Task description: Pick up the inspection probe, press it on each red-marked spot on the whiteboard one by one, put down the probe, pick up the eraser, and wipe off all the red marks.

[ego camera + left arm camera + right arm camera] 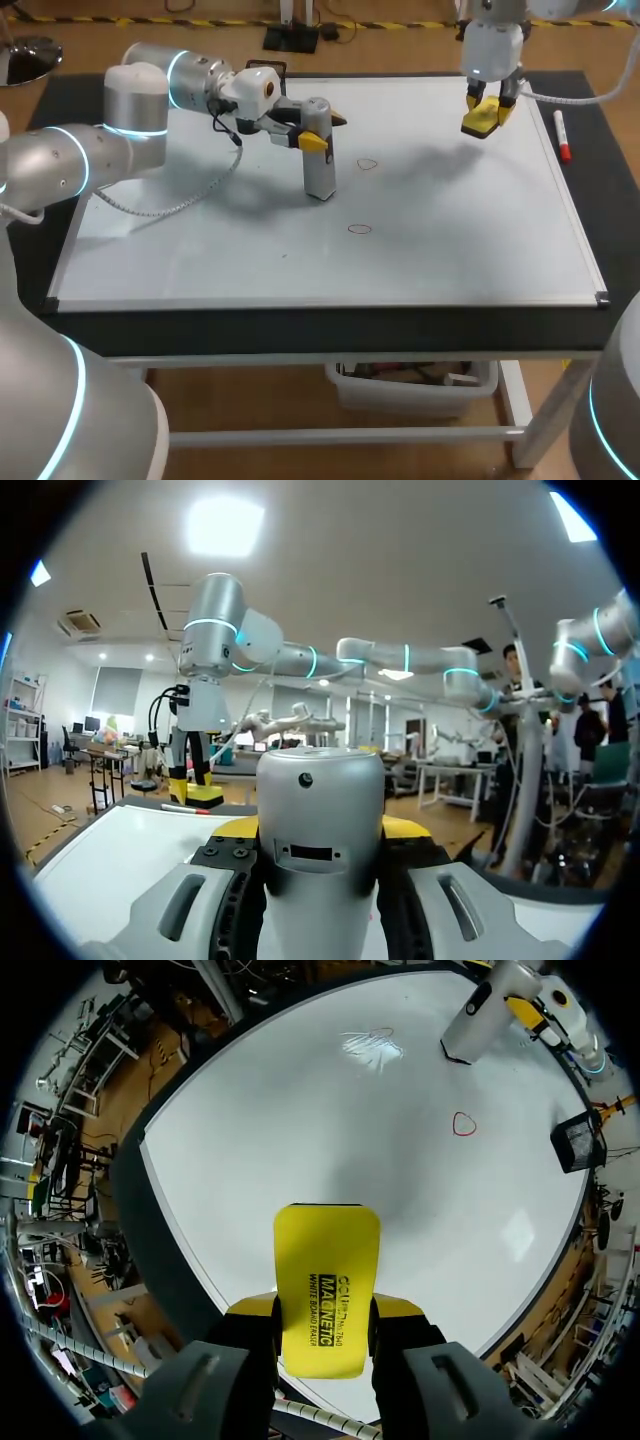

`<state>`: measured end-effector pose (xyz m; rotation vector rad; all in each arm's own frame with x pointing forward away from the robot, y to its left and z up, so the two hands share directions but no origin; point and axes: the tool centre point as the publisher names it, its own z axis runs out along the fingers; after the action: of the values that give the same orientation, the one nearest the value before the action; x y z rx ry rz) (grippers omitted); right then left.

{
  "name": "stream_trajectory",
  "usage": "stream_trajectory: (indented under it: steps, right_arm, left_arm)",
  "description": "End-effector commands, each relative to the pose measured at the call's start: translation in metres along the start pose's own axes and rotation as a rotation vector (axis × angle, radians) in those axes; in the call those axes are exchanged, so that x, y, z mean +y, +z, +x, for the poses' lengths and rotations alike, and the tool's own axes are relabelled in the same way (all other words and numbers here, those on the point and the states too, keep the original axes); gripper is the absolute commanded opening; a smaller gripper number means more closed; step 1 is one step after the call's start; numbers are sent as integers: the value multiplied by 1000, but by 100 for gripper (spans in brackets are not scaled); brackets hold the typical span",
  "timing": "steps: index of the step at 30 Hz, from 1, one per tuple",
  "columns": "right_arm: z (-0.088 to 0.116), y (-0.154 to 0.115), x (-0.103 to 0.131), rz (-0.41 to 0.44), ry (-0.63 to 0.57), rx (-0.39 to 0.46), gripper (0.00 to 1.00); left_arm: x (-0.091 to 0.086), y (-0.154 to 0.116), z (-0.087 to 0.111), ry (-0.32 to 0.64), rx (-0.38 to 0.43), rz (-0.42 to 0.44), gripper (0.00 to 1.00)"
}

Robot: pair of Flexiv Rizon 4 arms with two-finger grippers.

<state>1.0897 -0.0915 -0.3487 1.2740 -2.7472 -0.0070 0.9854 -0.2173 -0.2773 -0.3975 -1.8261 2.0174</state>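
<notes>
The silver inspection probe [319,160] stands upright with its base on the whiteboard [200,260], and my left gripper [312,135] is shut on its upper part. In the left wrist view the probe [320,820] fills the space between the yellow fingertips [232,828]. Two small red-outlined marks remain: one [367,163] just right of the probe, one [359,229] nearer the front. My right gripper [487,108] hangs above the board's far right, shut on the yellow eraser [483,120]. In the right wrist view the eraser [327,1280] sits between its fingers, with a red mark [463,1124] and the probe [478,1015] ahead.
A red-capped marker [563,136] lies on the dark table beside the whiteboard's right edge. The left arm's white cable [170,205] droops onto the board's left part. A clear bin [415,385] sits under the table.
</notes>
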Motion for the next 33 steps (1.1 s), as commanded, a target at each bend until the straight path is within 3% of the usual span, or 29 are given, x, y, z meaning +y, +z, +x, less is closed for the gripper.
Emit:
stream_trajectory:
  steps: [1, 12, 25, 33]
  right_arm:
    - [1, -2, 0, 3, -1, 2, 0]
    - [1, -2, 0, 3, -1, 2, 0]
    - [1, -2, 0, 3, -1, 2, 0]
    - [1, -2, 0, 3, -1, 2, 0]
  left_arm:
    - [-2, 1, -2, -2, 4, -13, 0]
    - [-36, -20, 5, 35, -52, -21, 0]
    - [-78, -93, 23, 80, -174, -49, 0]
    - [-94, -135, 40, 90, -253, -65, 0]
